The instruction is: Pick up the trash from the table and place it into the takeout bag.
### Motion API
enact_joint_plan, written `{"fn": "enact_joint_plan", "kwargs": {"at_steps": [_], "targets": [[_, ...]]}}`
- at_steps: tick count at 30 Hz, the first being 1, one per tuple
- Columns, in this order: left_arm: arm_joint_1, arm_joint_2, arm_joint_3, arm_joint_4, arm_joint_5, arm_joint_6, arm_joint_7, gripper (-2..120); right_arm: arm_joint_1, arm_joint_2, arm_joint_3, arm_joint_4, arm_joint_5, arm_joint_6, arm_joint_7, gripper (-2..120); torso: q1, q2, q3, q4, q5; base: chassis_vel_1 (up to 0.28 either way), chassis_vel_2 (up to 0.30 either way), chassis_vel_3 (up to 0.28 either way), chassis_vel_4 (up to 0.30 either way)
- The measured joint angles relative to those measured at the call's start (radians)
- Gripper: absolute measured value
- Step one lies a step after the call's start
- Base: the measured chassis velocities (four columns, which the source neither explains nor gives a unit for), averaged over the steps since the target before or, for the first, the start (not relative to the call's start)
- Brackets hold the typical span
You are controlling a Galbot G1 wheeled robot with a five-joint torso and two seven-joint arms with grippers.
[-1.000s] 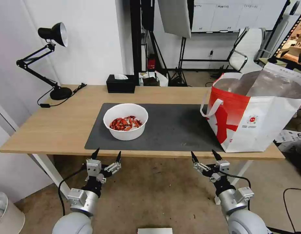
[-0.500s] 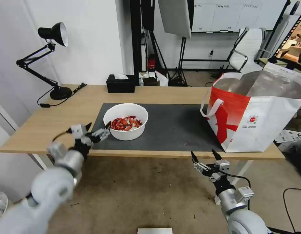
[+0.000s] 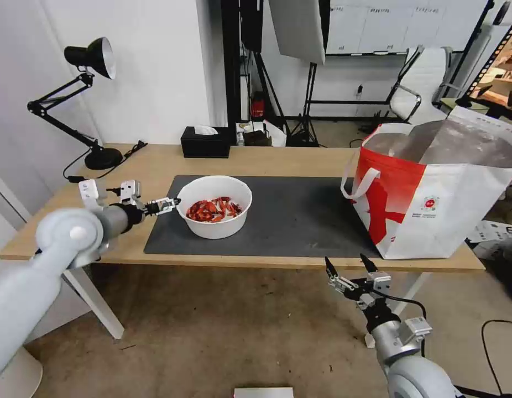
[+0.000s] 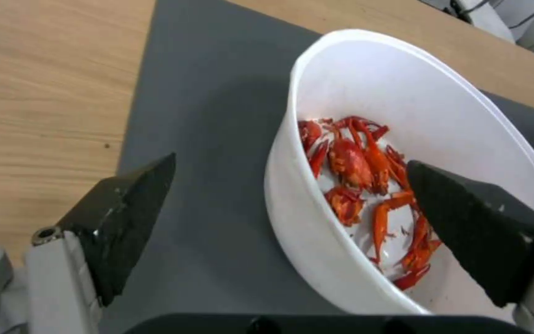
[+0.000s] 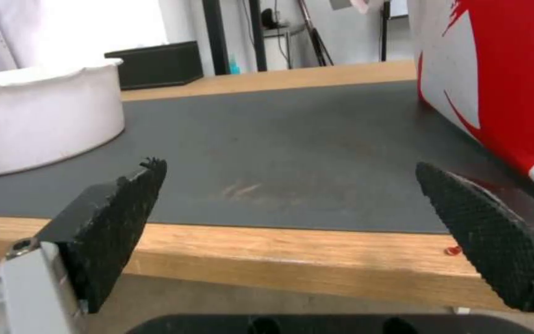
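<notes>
Now the left gripper (image 3: 168, 205), jaws wide, straddled the rim of the white bowl (image 3: 214, 207) at its 9 o'clock, having risen a little a second earlier; a grasp looked imminent. Right gripper (image 3: 347, 266) hung open, unmoved; takeout bag (image 3: 433, 193) at the bowl's 3 o'clock.

Bag (image 3: 433, 188) cut off at the right edge, its inside hidden, bowl's (image 3: 214, 207) right side cropped in the left wrist view

arms (image 3: 24, 276) grey, rounded | fingers (image 4: 125, 218) black, pointed | cables black
</notes>
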Motion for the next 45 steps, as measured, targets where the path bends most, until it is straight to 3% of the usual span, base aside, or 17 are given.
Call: {"fn": "enact_joint_plan", "kwargs": {"at_steps": [15,19,22,34,41,45], "targets": [[-0.106,-0.081,0.120,0.091,0.008,0.009,-0.054,99,0.000,0.000,0.000,0.000,0.000,0.000,0.000,100,0.000,0.000,0.000,-0.0001,0.0001,0.000,0.000,0.000,0.000],[-0.105,-0.084,0.126,0.083,-0.002,0.009,-0.071,86,0.000,0.000,0.000,0.000,0.000,0.000,0.000,100,0.000,0.000,0.000,0.0000,0.0001,0.000,0.000,0.000,0.000],[-0.105,-0.081,0.129,0.083,-0.009,0.005,-0.081,70,0.000,0.000,0.000,0.000,0.000,0.000,0.000,100,0.000,0.000,0.000,0.0000,0.0000,0.000,0.000,0.000,0.000],[-0.089,-0.079,0.124,0.066,-0.016,-0.008,-0.082,30,0.000,0.000,0.000,0.000,0.000,0.000,0.000,100,0.000,0.000,0.000,0.0000,0.0001,0.000,0.000,0.000,0.000],[-0.085,-0.089,0.131,0.068,-0.014,-0.020,-0.079,1,0.000,0.000,0.000,0.000,0.000,0.000,0.000,100,0.000,0.000,0.000,-0.0001,0.0000,0.000,0.000,0.000,0.000],[-0.080,-0.089,0.130,0.064,-0.011,-0.031,-0.079,0,0.000,0.000,0.000,0.000,0.000,0.000,0.000,100,0.000,0.000,0.000,-0.0001,0.0001,0.000,0.000,0.000,0.000]]}}
